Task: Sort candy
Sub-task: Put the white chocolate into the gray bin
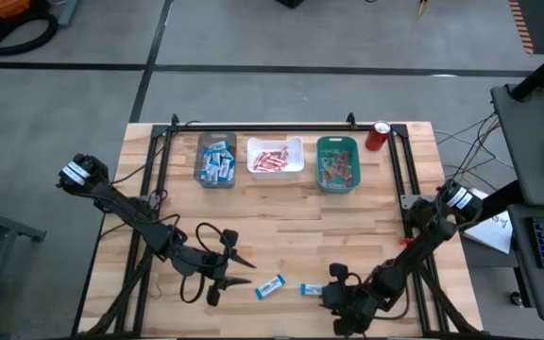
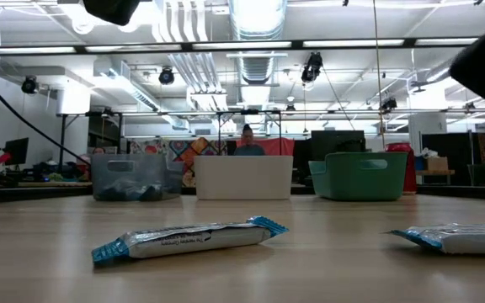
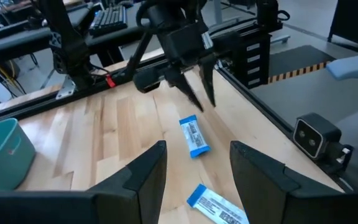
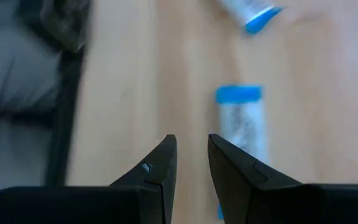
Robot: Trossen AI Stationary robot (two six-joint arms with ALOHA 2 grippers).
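Two blue-and-white candy bars lie flat on the wooden table near its near edge: one [image 1: 270, 286] [image 2: 188, 238] toward the left, one [image 1: 312, 289] [image 2: 457, 238] toward the right. My left gripper [image 1: 244, 271] [image 3: 197, 146] is open, just left of the left bar and pointing at it. My right gripper [image 1: 327, 293] [image 4: 191, 140] hangs low by the right bar [image 4: 241, 124], its fingers a narrow gap apart; the bar lies beside one finger, not between them. The left wrist view shows that gripper [image 3: 199, 99] tipped down just beyond the bar [image 3: 194, 137].
Three bins stand along the far side: a grey bin [image 1: 215, 161] with blue-and-white candy, a white bin [image 1: 275, 156] with red-and-white candy, and a teal bin [image 1: 337, 162] with mixed pieces. A red can [image 1: 378, 135] stands at the far right corner. Black frame rails border the table.
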